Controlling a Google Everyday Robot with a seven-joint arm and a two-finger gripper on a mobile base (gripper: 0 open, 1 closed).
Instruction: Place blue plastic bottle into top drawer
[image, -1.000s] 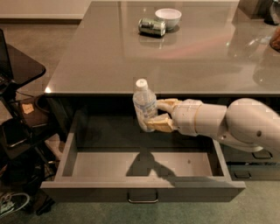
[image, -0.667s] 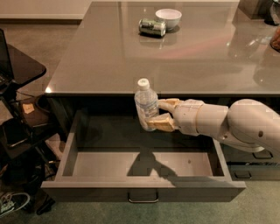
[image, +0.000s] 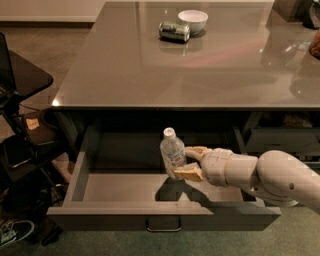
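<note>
The blue plastic bottle (image: 172, 152), clear with a white cap, stands upright in my gripper (image: 186, 161), which is shut on its lower body. It hangs inside the open top drawer (image: 105, 187), low over the drawer floor near the middle. The drawer is pulled out wide, and its metal handle (image: 163, 226) shows on the front face. My white arm (image: 265, 175) reaches in from the right.
A grey countertop (image: 125, 65) spans above the drawer, with a green can (image: 174, 31) lying on its side and a white bowl (image: 193, 20) at the back. A dark chair or stand (image: 20, 100) with clutter stands at the left. Narrower drawers (image: 280, 140) sit at the right.
The bottle and my gripper have come down from above the drawer's back edge into the drawer, a little toward the front.
</note>
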